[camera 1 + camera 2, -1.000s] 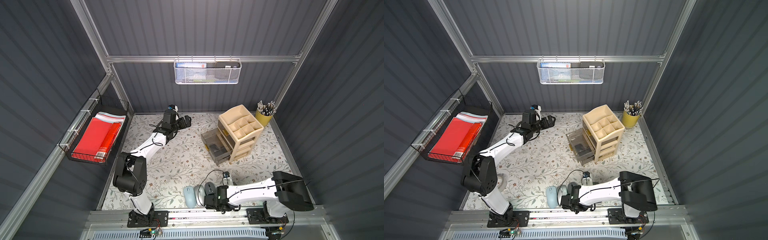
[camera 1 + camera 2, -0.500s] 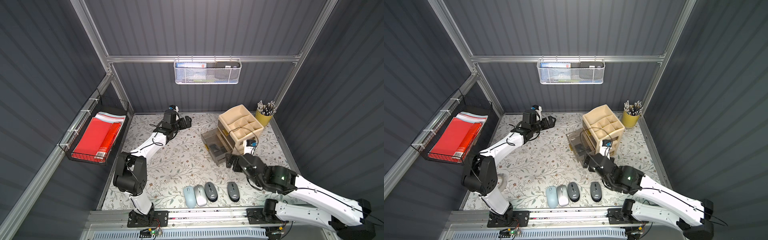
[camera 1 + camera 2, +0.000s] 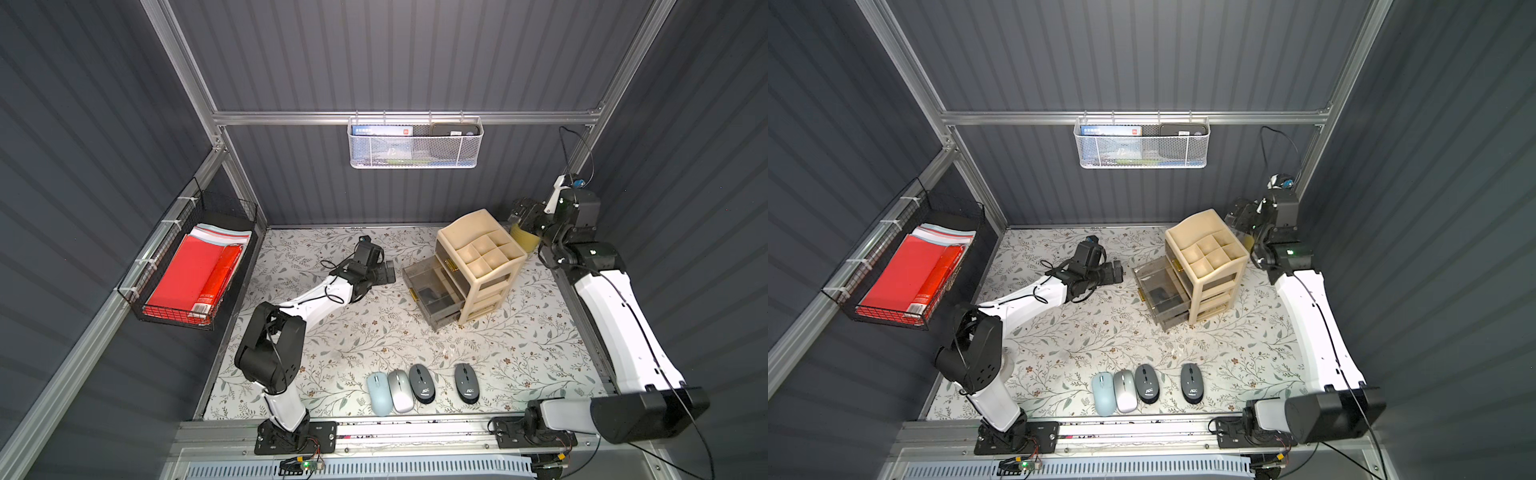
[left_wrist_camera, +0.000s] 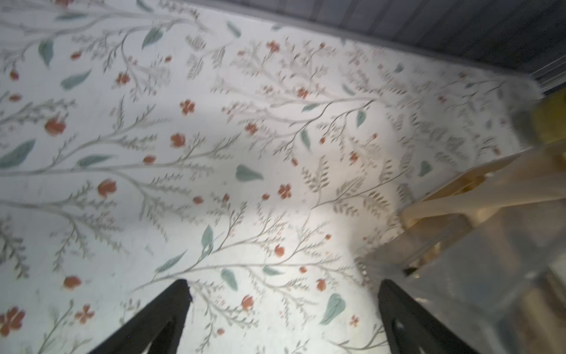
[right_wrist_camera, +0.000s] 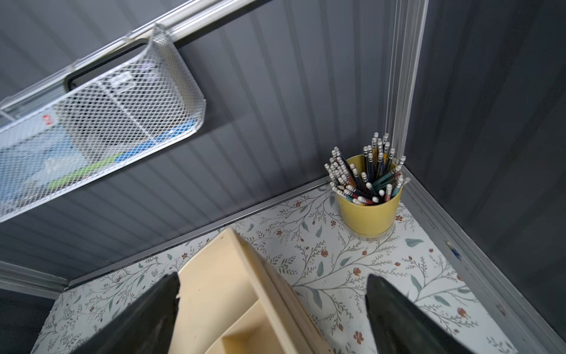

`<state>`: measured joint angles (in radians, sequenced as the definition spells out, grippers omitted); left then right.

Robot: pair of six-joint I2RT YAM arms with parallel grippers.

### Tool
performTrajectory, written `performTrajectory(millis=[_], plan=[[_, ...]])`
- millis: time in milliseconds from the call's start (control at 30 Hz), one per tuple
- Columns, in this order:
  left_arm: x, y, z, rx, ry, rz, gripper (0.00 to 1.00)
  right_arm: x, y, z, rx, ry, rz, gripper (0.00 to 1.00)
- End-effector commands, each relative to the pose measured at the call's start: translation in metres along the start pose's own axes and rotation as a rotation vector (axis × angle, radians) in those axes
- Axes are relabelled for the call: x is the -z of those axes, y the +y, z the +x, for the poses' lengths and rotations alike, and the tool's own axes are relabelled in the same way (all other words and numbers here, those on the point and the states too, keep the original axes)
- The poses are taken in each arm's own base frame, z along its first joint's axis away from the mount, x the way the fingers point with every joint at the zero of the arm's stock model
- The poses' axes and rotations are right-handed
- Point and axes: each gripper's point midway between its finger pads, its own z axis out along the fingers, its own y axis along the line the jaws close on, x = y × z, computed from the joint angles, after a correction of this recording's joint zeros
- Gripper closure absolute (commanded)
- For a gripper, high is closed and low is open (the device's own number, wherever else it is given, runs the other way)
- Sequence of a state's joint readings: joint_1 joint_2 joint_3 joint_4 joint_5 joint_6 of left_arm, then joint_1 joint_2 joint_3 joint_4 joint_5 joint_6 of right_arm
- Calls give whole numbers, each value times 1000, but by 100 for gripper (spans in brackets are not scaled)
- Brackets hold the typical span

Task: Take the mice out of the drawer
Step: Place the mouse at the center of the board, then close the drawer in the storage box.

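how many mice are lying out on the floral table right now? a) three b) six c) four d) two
c: in a top view four lie in a row by the front edge: pale blue mouse, silver mouse, dark grey mouse and, set apart, second dark grey mouse.

— What's moved?
— Mostly the right gripper. A second ago it sat low at 6 o'clock, at the end of the mice, with its arm folded along the front edge. Now the arm stretches out to 2 o'clock, and the gripper hangs high beside the cabinet top, covering the pencils in the cup.
— And the row?
— The rightmost mouse was hidden under that gripper. It now lies uncovered, a gap away from the other three.
— The left side?
— The left gripper has come in from the 12 o'clock edge towards the open drawer at 1 o'clock.
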<state>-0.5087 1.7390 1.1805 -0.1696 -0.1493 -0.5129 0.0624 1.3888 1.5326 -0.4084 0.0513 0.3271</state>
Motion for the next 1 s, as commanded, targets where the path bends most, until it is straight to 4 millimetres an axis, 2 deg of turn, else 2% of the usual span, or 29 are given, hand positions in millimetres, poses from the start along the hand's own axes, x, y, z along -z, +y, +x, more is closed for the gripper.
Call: performTrajectory(millis=[0, 67, 167, 233, 367, 467, 500, 600, 700, 767, 867, 967], plan=[[18, 1, 14, 20, -15, -55, 1, -24, -3, 19, -27, 83, -153, 1], [20, 3, 28, 33, -9, -80, 1, -36, -17, 31, -60, 99, -153, 1], [19, -8, 47, 29, 5, -43, 1, -48, -21, 58, -108, 151, -227, 1], [17, -33, 51, 13, 4, 26, 1, -56, -21, 79, -134, 197, -264, 1], [15, -88, 47, -30, -18, 118, 1, -64, -10, 118, -174, 327, -376, 1], [7, -124, 41, -64, -24, 180, 1, -66, 6, 151, -183, 429, -444, 1], [6, -141, 29, -66, -45, 214, 1, -66, 11, 163, -177, 455, -450, 1], [-10, -162, 26, -87, -38, 260, 1, -63, 29, 191, -160, 507, -476, 1], [-28, -169, 27, -103, -26, 246, 1, -61, 34, 207, -160, 535, -479, 1], [-30, -167, 22, -110, -42, 220, 1, -61, 32, 208, -154, 532, -469, 1], [-22, -158, 16, -103, -55, 179, 1, -63, 26, 200, -122, 511, -434, 1], [-4, -144, -1, -119, -106, 114, 1, -64, 27, 193, -111, 501, -433, 1]])
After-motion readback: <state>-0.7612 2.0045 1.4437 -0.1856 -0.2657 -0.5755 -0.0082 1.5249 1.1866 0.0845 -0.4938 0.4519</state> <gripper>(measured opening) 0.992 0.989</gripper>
